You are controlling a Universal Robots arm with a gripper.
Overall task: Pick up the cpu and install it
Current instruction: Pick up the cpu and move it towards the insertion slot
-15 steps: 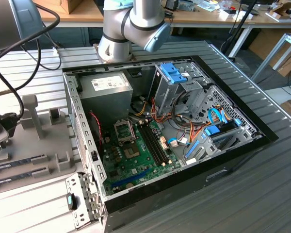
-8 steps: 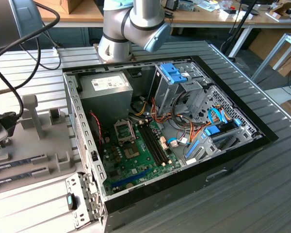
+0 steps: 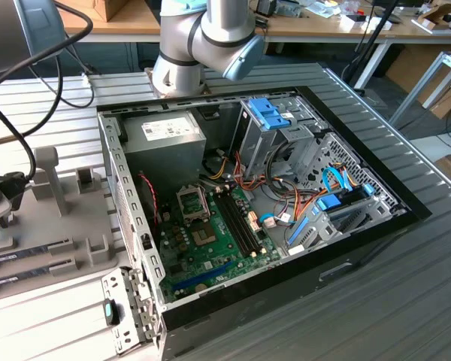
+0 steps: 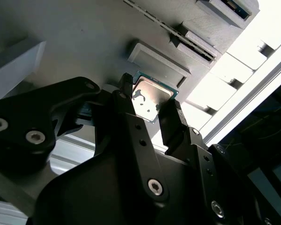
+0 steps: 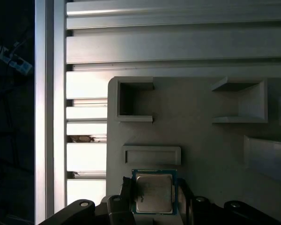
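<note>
The cpu (image 4: pixel 147 99) is a small square chip with a silver-grey top and a thin green rim. It sits between my gripper's (image 4: pixel 151 104) two black fingers (image 4: pixel 171 117), which press against its opposite edges. In the first wrist view the cpu (image 5: pixel 153 192) lies just over the grey parts fixture (image 5: pixel 201 140), beside a low raised block (image 5: pixel 151 154). I cannot tell whether it is lifted off the fixture. In the exterior view the motherboard (image 3: pixel 210 244) lies in the open computer case (image 3: pixel 346 248), with its socket frame (image 3: pixel 192 203) near the big grey box.
The grey fixture (image 3: pixel 68 218) stands on the slatted table at the exterior view's left, holding long memory sticks (image 3: pixel 30 252) and upright posts (image 3: pixel 49 177). The arm's base (image 3: pixel 180 68) stands behind the case. Cables and drive cages (image 3: pixel 286 131) crowd the case's right half.
</note>
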